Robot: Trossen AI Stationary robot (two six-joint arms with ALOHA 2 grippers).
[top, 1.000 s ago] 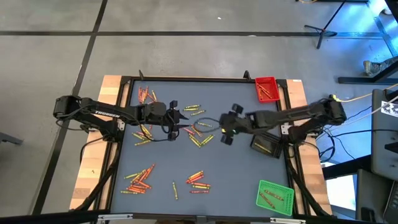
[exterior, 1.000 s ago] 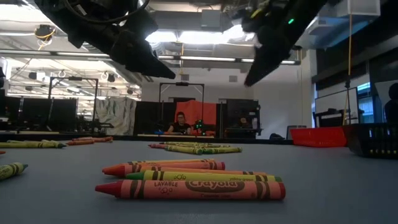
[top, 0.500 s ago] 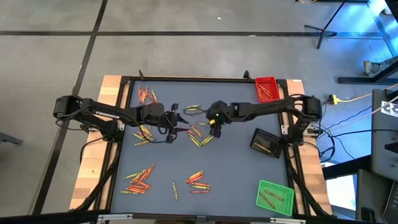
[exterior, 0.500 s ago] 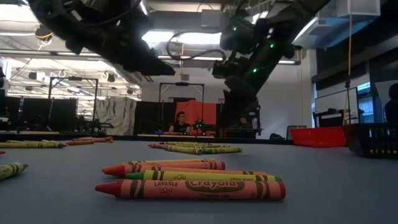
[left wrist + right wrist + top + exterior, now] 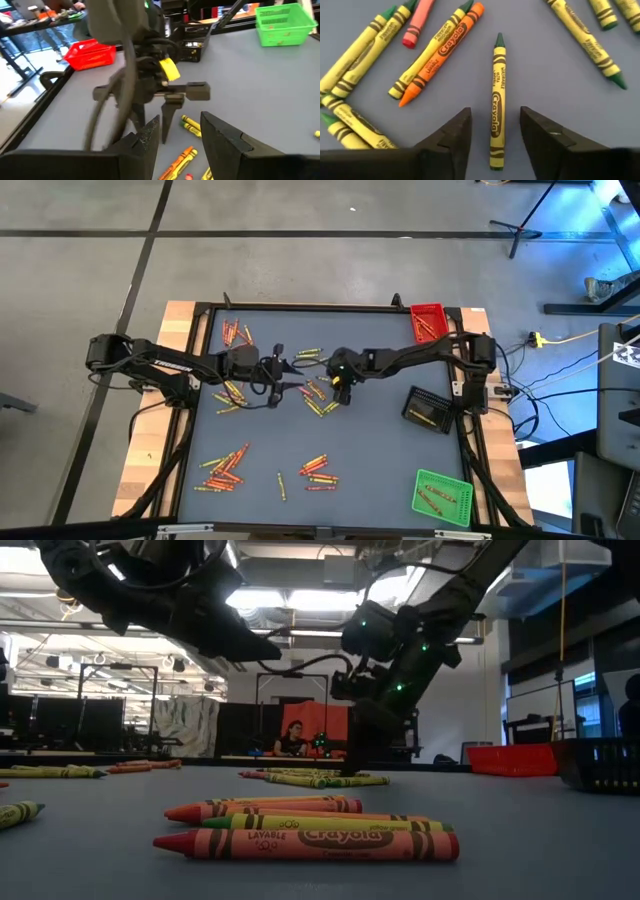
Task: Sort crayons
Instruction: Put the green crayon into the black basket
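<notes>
Crayons [image 5: 497,100], paper-wrapped, yellow-green and orange

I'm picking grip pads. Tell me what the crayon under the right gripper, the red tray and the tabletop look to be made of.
Crayon between the right gripper's open fingers: probably wax in a matte printed paper wrapper; the bare green tip shows.
Red tray: likely moulded plastic, slightly glossy, with uniform colour and solid-looking walls.
Tabletop: smooth, matte blue-grey sheet; material unclear.

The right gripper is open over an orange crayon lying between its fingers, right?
Not quite. The crayon between the open right gripper's fingers has a yellow wrapper with a green tip, not orange, as the right wrist view shows. The orange one lies off to the side.
</notes>
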